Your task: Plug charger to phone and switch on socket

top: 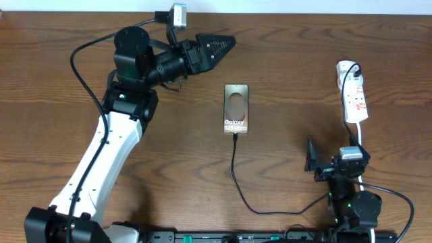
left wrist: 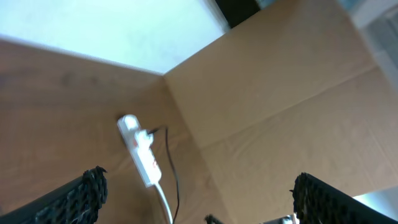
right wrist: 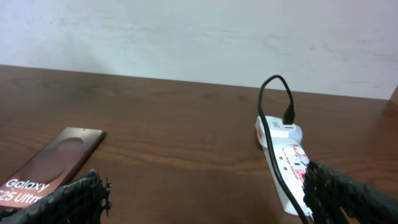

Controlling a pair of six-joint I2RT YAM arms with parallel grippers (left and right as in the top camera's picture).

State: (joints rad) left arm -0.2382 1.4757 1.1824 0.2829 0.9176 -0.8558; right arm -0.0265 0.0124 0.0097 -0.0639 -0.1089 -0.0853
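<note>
From the left wrist, the left gripper (left wrist: 199, 176) is released: its two black fingers stand wide apart at the lower corners with nothing between them. The picture is blurred. Past the fingers the white socket (left wrist: 142, 155) lies on the brown table (left wrist: 56, 112), its rounded end away from the camera. The thin black charger (left wrist: 172, 168) runs along its right side. A tan board-like surface (left wrist: 280, 93) fills the right of the picture.

From the right wrist, the right gripper (right wrist: 202, 174) is also released, fingers spread wide and empty. The phone (right wrist: 59, 158) lies flat at the lower left, screen up, part of its white lettering showing. The socket is on the right, well apart from the phone. The charger's plug (right wrist: 288, 117) sits in the socket's far end, and the cable arcs up from it and comes back along the strip. A pale wall (right wrist: 186, 31) stands behind the table.

From overhead, the phone lies in the middle of the table. The charger's tip meets the phone's near edge, though the frame is too small to tell if it is fully seated. The cable runs near, curves right and goes up to the socket at the far right. The left gripper hovers far and left of the phone. The right gripper is near and right, just near of the socket. I cannot tell whether the socket's switch is on.
</note>
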